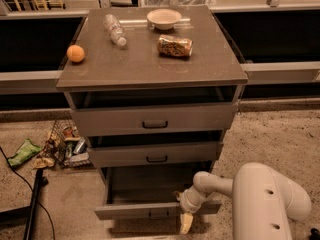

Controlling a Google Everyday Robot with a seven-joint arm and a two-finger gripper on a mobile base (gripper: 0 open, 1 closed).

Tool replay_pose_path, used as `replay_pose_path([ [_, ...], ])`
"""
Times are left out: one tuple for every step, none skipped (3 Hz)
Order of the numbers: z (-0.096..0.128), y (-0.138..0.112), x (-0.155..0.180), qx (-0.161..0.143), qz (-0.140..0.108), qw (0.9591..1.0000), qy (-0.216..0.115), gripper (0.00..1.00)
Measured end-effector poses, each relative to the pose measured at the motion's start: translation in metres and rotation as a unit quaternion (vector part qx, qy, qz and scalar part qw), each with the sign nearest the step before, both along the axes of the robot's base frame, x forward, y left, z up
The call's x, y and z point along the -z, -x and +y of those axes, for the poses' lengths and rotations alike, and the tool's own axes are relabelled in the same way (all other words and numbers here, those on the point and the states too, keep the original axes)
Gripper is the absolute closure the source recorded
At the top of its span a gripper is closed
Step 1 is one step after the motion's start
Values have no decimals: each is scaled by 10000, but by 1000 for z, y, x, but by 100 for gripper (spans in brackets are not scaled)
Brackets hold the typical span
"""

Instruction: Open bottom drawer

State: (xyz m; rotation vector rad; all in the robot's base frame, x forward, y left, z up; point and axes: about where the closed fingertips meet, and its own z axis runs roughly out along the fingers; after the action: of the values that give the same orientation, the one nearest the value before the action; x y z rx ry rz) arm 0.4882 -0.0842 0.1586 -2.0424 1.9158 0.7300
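Note:
The grey-brown cabinet has three drawers. The bottom drawer [150, 210] is pulled out, its dark inside showing, with a small dark handle at the centre of its front. My gripper [185, 218] hangs at the right part of the drawer's front edge, at the end of my white arm [240, 191], with one pale fingertip pointing down past the front. The middle drawer [156, 155] and the top drawer [152, 120] stand slightly ajar above it.
On the cabinet top [150, 64] lie an orange [75, 53], a clear bottle [115, 30], a white bowl [164, 18] and a can on its side [175, 46]. Litter [60, 146] and a black cable [35, 199] lie on the floor to the left.

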Motion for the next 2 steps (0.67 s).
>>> replay_pose_path([
  [-2, 13, 1, -32, 106, 9999, 8, 1],
  [-6, 33, -4, -41, 138, 9999, 65, 0],
])
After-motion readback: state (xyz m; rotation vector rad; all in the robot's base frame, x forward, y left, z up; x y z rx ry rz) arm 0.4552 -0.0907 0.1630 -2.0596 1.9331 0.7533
